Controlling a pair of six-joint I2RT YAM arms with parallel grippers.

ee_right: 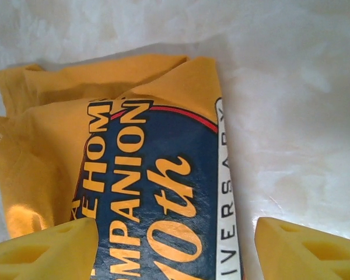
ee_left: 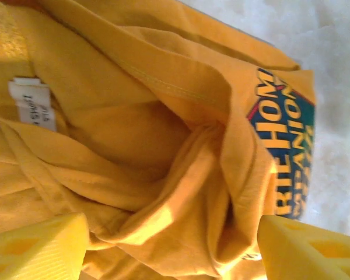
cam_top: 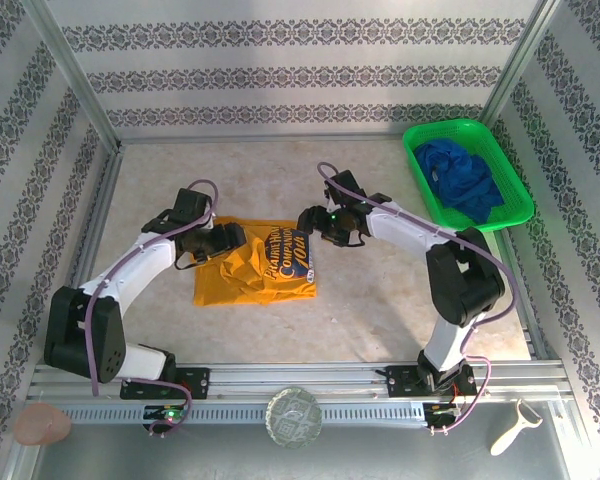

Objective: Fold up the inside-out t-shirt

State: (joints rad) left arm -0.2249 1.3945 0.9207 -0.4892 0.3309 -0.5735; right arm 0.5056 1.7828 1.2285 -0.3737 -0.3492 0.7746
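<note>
- The t-shirt (cam_top: 258, 262) lies in a loose, half-folded bundle a little left of the middle of the table (cam_top: 380, 300), with wrinkles and some raised folds.
- Its dark blue print (cam_top: 287, 256) with yellow letters faces up on the right part; in the left wrist view a small white label (ee_left: 32, 104) shows on the cloth.
- The left claw (cam_top: 223, 243) is at the left upper edge of the shirt, its fingers wide apart, with bunched cloth below them and nothing between them.
- The right claw (cam_top: 310, 222) is over the upper right corner of the shirt, also wide, and it holds nothing.
- The table is pale, like marbled stone, and bare around the shirt.
- A green basket (cam_top: 455, 124) with a dark blue garment (cam_top: 462, 178) stands in the far right corner, well apart from the shirt.
- Walls (cam_top: 280, 75) with striped dark ornament paper close three sides; a metal rail (cam_top: 310, 378) runs along the near edge.
</note>
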